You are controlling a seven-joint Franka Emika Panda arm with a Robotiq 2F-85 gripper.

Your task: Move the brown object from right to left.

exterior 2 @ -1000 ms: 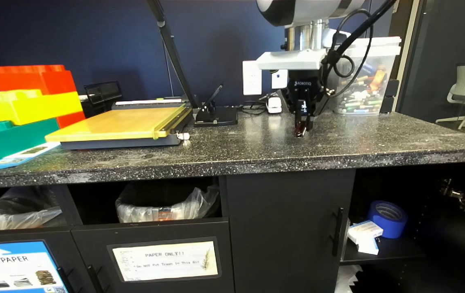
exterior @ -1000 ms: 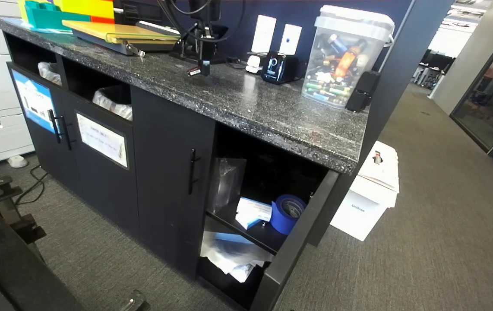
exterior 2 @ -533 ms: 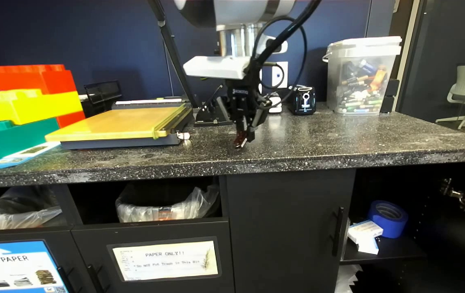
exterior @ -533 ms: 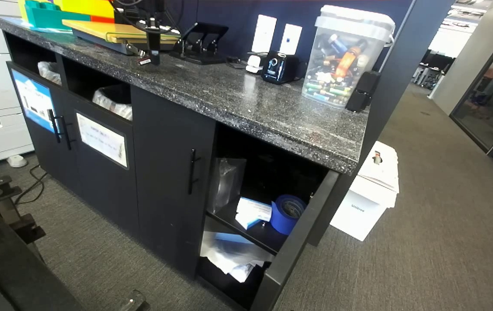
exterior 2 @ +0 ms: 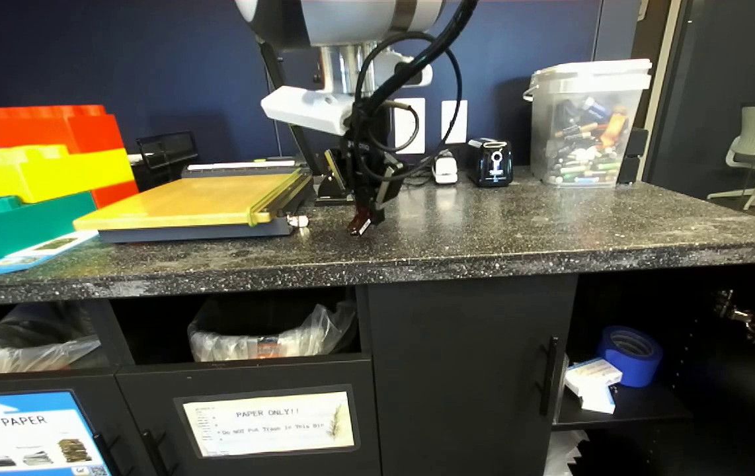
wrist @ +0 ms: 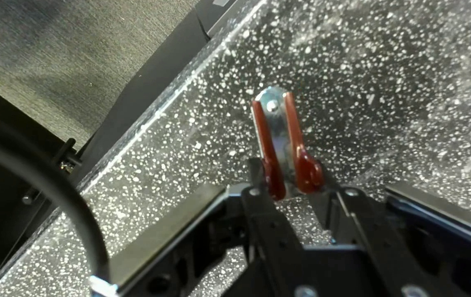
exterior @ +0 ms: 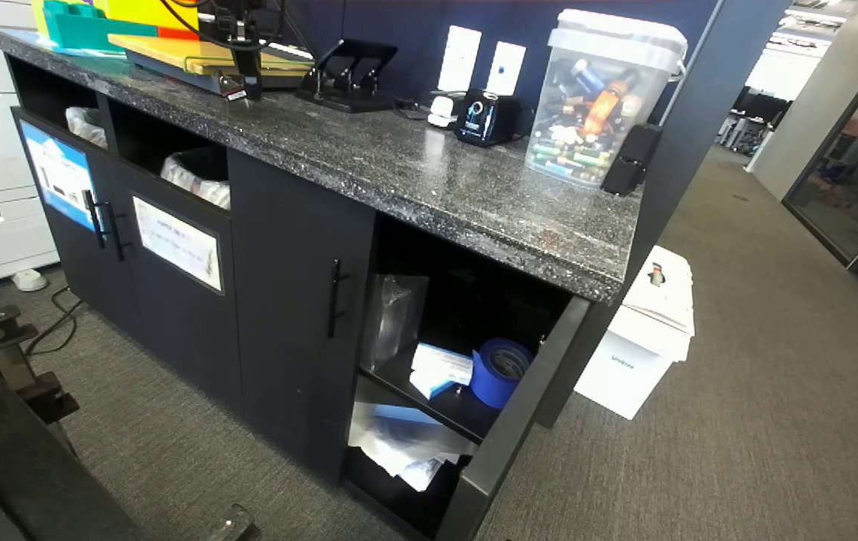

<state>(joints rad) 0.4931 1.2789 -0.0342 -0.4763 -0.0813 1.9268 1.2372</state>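
The brown object is a small reddish-brown, glossy piece with a silver metal middle and end, like a folded pocket tool. It sits between the two fingertips of my gripper, which is shut on it, in the wrist view. Its far end sticks out past the fingertips. In an exterior view it hangs tilted below the gripper, low over the dark speckled counter, just right of the yellow paper trimmer. It also shows small in an exterior view. I cannot tell whether it touches the counter.
The yellow trimmer and big coloured blocks stand at left. A black gadget, a white charger and a clear bin of batteries stand at the back right. The counter's front edge is near. A black stand is behind.
My gripper, holding the brown object, has moved left along the counter in both exterior views, towards the yellow trimmer. The hand is more tilted. The black gadget is uncovered in an exterior view.
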